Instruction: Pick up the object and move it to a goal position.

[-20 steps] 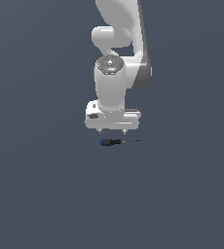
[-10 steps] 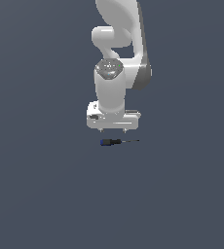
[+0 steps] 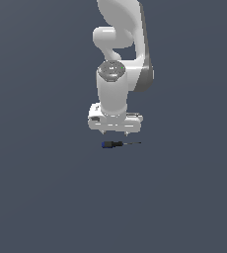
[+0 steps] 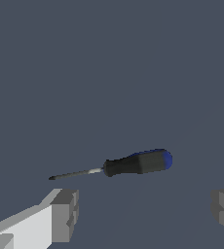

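Overhead, the white, grey-jointed robot arm [image 3: 116, 74] hung straight down at twelve o'clock in the exterior view, its pale end effector [image 3: 115, 133] spread wide with both grey fingertips apart and nothing between them. Just below it, toward six o'clock, the small slim screwdriver [image 3: 116, 144] lay flat on the plain slate-grey desk [image 3: 41, 188], clear of the fingers. Its dark blue-and-black handle [image 3: 108, 144] pointed to nine o'clock and its thin dark shaft to three. In the wrist view the screwdriver [image 4: 126, 165] lay above the two grey pads [image 4: 65, 215].
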### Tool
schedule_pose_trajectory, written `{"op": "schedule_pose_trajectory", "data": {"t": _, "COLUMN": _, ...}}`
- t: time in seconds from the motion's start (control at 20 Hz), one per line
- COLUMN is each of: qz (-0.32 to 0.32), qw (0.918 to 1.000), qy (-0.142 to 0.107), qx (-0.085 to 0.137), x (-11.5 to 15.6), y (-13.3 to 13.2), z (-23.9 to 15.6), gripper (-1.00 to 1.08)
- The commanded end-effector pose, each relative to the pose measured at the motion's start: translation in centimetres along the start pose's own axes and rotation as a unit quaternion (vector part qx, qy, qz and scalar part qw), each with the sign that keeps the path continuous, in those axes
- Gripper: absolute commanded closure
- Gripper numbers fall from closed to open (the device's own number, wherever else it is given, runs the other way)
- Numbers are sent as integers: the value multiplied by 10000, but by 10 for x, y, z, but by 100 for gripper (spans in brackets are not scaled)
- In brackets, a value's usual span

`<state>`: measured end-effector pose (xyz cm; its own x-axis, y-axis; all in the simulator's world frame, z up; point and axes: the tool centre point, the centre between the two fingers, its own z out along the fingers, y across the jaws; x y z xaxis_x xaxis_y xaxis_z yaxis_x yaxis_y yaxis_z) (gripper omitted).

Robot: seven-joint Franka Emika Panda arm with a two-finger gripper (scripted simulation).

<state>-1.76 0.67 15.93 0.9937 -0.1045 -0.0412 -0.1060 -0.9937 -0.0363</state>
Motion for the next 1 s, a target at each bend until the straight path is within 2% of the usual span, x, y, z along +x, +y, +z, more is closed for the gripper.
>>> {"op": "schedule_pose_trajectory", "data": {"t": 0.0, "qz": 143, "qw": 9999, "qy": 1, "qx": 2, "x": -1, "y": -1, "z": 2, "gripper": -92}}
{"op": "schedule_pose_trajectory", "data": {"t": 0.3, "qz": 668, "qw": 9978, "qy": 7, "qx": 8, "x": -2, "y": -5, "z": 11, "gripper": -92}}
{"op": "schedule_pose_trajectory", "data": {"t": 0.5, "qz": 1145, "qw": 9934, "qy": 14, "qx": 11, "x": -4, "y": -8, "z": 19, "gripper": -92}}
{"op": "schedule_pose_trajectory", "data": {"t": 0.7, "qz": 1662, "qw": 9861, "qy": 23, "qx": 12, "x": -6, "y": -11, "z": 27, "gripper": -92}}
{"op": "schedule_pose_trajectory", "data": {"t": 0.95, "qz": 2302, "qw": 9731, "qy": 37, "qx": 11, "x": -9, "y": -15, "z": 37, "gripper": -92}}
